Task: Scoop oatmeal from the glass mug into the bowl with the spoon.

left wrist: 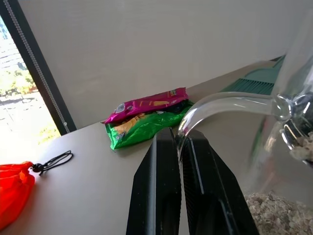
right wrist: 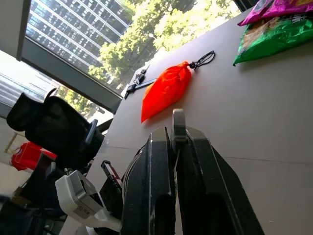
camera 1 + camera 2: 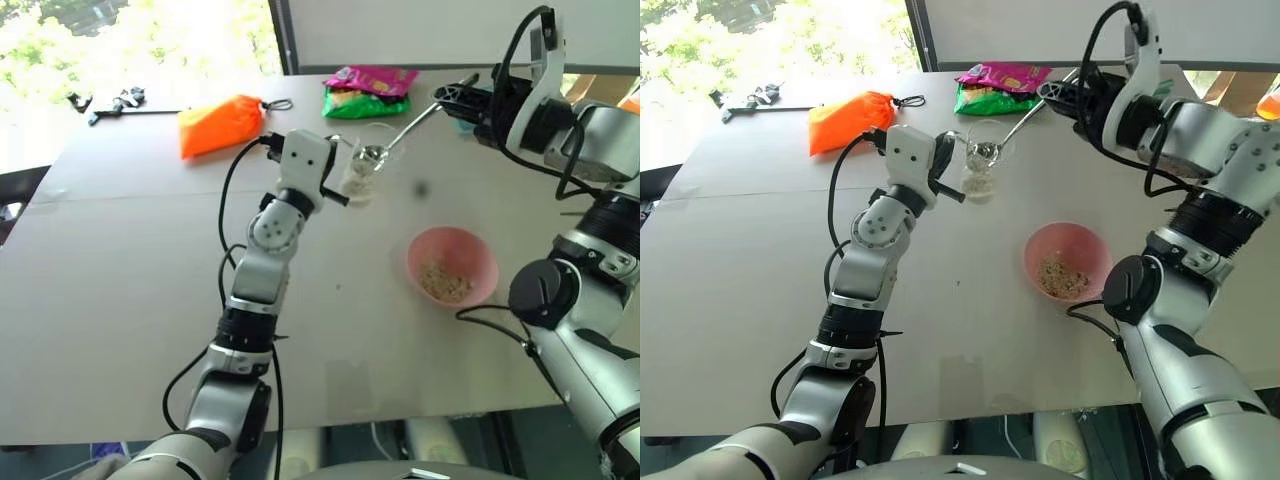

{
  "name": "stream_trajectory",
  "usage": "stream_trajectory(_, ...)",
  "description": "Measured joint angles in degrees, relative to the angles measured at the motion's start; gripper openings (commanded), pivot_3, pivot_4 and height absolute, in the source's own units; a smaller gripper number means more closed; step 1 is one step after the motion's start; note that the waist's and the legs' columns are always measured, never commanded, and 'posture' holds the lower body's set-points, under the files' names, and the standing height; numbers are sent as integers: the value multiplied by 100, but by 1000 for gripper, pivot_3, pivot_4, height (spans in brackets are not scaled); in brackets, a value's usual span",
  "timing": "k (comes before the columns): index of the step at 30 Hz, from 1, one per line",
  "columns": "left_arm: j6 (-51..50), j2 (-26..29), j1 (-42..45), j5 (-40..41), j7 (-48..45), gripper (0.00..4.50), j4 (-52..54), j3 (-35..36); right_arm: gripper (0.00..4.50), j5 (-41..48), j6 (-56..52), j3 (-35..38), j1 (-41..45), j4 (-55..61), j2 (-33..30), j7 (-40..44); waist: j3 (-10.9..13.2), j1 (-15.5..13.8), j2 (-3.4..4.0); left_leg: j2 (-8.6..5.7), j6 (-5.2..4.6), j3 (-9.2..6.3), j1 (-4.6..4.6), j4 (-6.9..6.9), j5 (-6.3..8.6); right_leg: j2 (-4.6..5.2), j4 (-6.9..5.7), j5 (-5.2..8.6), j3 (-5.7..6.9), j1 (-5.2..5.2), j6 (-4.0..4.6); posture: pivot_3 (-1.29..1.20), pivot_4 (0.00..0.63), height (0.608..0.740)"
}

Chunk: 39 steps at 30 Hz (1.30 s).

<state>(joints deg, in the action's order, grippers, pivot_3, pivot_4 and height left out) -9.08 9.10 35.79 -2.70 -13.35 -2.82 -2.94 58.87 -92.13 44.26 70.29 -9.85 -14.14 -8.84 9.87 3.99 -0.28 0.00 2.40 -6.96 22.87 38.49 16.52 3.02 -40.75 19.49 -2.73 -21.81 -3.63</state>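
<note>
While still mid-job: pink bowl sitting lower right of centre in the left eye frame, with a small heap of oatmeal already in it, so at least some transferred. More oatmeal left in the bottom of the glass mug, up around centre. Left gripper pressed together, pinching the mug's clear handle. Right gripper clamped on the spoon handle's end, spoon bowl hanging at the mug's rim, seems to carry a few flakes but hard to tell. Probably several scoops left. Loads of bare table across the left and lower frame, clear run from mug to bowl. Further back: orange pouch, pink-and-green snack bags, black cord, all well away. Bowl well in from the table's right edge.
</note>
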Motion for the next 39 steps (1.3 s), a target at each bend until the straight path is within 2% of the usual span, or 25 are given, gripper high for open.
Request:
stream_trajectory(12,57,0,-167,-38,-57,29,-5,-156,0,730,-1,514,73,-562,-249,-944,0,-2,0,0,0,4,2,0,0,0,0,0,-4,0,0,0,150,740)
stream_trajectory(23,79,8,-189,-40,-150,29,-138,-215,0,1986,6,497,95,-865,-698,-1776,0,-1,0,1,-1,7,3,0,0,0,0,0,-6,0,0,0,150,740)
stream_trajectory(28,110,-11,-181,-39,-181,29,-144,-216,0,2821,150,156,-141,-879,-977,-2202,0,-14,0,2,-1,7,9,1,0,0,3,0,-4,1,0,0,150,740)
stream_trajectory(32,122,-72,-134,-38,-214,29,-154,-237,0,3980,627,-462,-762,-808,-1456,-2672,0,-28,0,1,-2,5,17,6,1,2,5,0,1,1,0,0,150,740)
stream_trajectory(33,128,-72,-108,-39,-265,29,-158,-265,0,4584,972,-776,-1074,-666,-1657,-2886,0,-21,0,1,-3,5,20,7,1,2,7,0,3,1,0,0,150,740)
stream_trajectory(39,192,-104,-21,-35,-391,29,-202,-390,0,5203,1656,-1192,-1514,-192,-1944,-3012,0,5,1,5,-4,9,16,8,2,-1,4,0,0,1,0,0,150,740)
